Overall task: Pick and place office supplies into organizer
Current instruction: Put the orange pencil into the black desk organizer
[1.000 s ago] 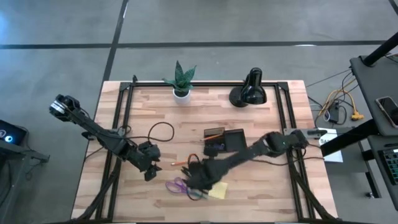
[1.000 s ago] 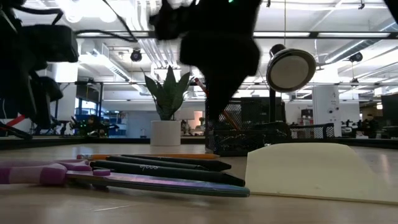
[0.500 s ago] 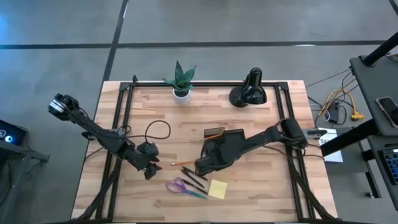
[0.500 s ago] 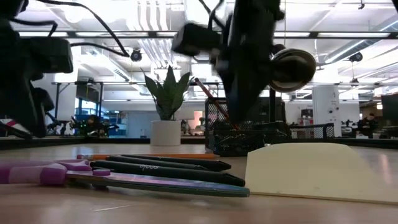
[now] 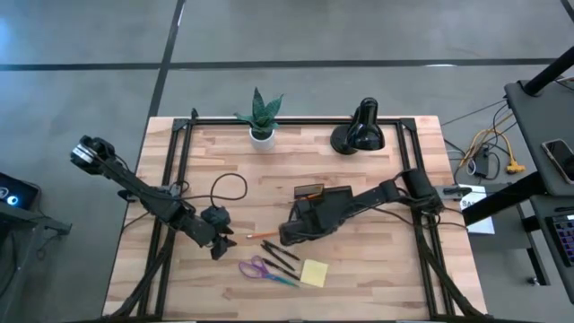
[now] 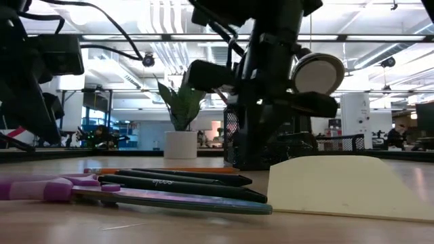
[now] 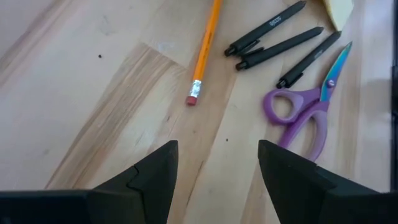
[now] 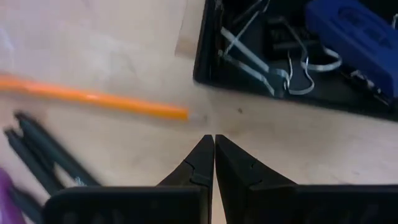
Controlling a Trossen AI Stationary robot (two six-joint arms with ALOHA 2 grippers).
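Beside the organizer (image 8: 292, 62) — binder clips visible only from its wrist — the right gripper (image 8: 214, 146) hangs pinched empty; left gripper (image 7: 217, 163) gapes over bare wood.

— What sort of place is this?

— A robotics lab inside a big open-plan office hall. The low view looks past the wooden table (image 5: 359, 170) to white ceiling ducts (image 6: 163, 51), round lights, columns and rows of distant desks.

— And close by?

— Two dark arms are mounted on a black frame (image 5: 421, 170) along the table's edges, on a grey floor, with loose cables (image 5: 489, 148) and electronics beyond its right edge.
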